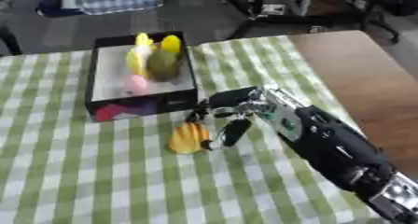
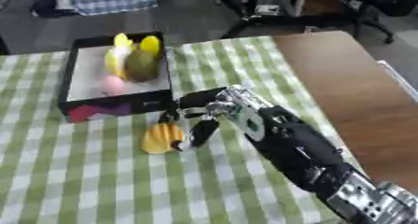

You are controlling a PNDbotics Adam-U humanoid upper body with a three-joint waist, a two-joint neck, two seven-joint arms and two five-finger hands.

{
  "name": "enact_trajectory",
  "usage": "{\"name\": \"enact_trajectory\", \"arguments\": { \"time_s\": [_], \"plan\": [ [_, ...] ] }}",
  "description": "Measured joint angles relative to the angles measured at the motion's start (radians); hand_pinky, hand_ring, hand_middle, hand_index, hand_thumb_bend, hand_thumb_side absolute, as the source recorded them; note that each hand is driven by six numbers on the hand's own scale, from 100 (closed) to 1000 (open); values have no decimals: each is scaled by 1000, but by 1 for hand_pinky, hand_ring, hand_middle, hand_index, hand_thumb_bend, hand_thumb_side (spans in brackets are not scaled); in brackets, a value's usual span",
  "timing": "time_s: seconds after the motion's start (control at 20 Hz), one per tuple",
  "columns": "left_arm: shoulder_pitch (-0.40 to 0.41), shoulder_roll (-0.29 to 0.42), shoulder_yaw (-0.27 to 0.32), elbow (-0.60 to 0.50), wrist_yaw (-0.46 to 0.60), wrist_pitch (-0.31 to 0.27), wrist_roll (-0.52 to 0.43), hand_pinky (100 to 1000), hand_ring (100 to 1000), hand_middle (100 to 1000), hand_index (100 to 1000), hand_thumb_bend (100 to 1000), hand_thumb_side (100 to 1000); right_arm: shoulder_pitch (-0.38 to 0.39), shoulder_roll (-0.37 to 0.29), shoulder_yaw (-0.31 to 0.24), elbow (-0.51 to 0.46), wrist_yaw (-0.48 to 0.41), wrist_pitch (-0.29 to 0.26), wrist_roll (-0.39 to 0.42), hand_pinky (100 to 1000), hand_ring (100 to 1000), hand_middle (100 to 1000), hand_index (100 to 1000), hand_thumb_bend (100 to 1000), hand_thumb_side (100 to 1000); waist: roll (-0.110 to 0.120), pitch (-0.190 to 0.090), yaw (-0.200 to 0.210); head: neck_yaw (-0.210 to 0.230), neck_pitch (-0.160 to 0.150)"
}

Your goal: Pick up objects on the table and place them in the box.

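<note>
Yellow and ribbed, a small toy bread roll (image 1: 189, 137) lies on the green-and-white checked cloth of the tabletop (image 1: 73, 181), right at the tips of my right hand (image 1: 245, 107). My thumb touches its right edge, with my fingers reaching toward its far side; I cannot tell whether I truly pinch it or only rest against it. Just beyond my hand, up and to the left, stands the black square box with a pale floor (image 1: 104, 73). Inside it, at the far end, lie a yellow fruit-shaped toy (image 1: 170, 44) and a greenish-brown rounded one (image 1: 163, 65), with a pink rounded piece (image 1: 136, 84) nearer me. To my right the cloth ends and bare brown wood (image 1: 359, 73) shows.
</note>
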Motion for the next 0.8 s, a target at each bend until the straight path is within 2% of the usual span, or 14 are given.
{"name": "enact_trajectory", "arguments": {
  "time_s": [0.15, 0.25, 0.3, 0.35, 0.4, 0.45, 0.5, 0.6, 0.8],
  "plan": [
    [0, 0, 0, 0, 0, -1, -1, 737, 570, 648, 835, 537, 685, 0, 13, -12, 17, 22, -10, -31, 870, 761, 737, 825, 164, 517, 0, 0, 1, 0, 0],
    [0, 0, 0, 0, 0, -1, -1, 737, 570, 649, 835, 537, 685, 1, 20, -17, 26, 35, -12, -62, 861, 733, 687, 740, 138, 468, 0, 0, 1, -1, 2],
    [0, 0, 0, 0, 0, -1, -2, 737, 570, 648, 834, 535, 686, 1, 24, -18, 30, 41, -13, -83, 856, 718, 656, 670, 106, 420, 0, 0, 1, -1, 3],
    [0, 0, 0, 0, 0, -1, -3, 737, 570, 649, 835, 534, 686, 2, 27, -19, 34, 49, -14, -105, 854, 714, 645, 641, 100, 400, 0, 0, 1, -1, 4],
    [0, 0, 0, 0, 0, -1, -4, 738, 570, 649, 835, 533, 686, 3, 30, -20, 38, 57, -15, -128, 847, 701, 617, 556, 100, 325, 0, 0, 1, -1, 4],
    [0, 0, 0, 0, 0, -1, -4, 738, 570, 649, 835, 533, 686, 6, 32, -20, 40, 64, -15, -153, 847, 699, 615, 548, 100, 315, 0, 0, 1, -1, 5],
    [0, 0, 0, 0, 0, -1, -4, 738, 570, 649, 835, 532, 687, 7, 34, -20, 43, 70, -16, -177, 839, 684, 592, 471, 100, 245, 0, 0, 1, -1, 6],
    [0, 0, 0, 0, 1, -1, -4, 738, 570, 649, 835, 531, 687, 8, 36, -20, 45, 80, -17, -227, 833, 668, 571, 401, 100, 196, 0, 0, 1, 0, 7],
    [0, -1, 0, 0, 1, -1, -4, 738, 570, 649, 835, 530, 687, 15, 38, -20, 46, 84, -10, -315, 832, 662, 562, 368, 100, 175, 0, 0, 1, 1, 7]
  ]
}}
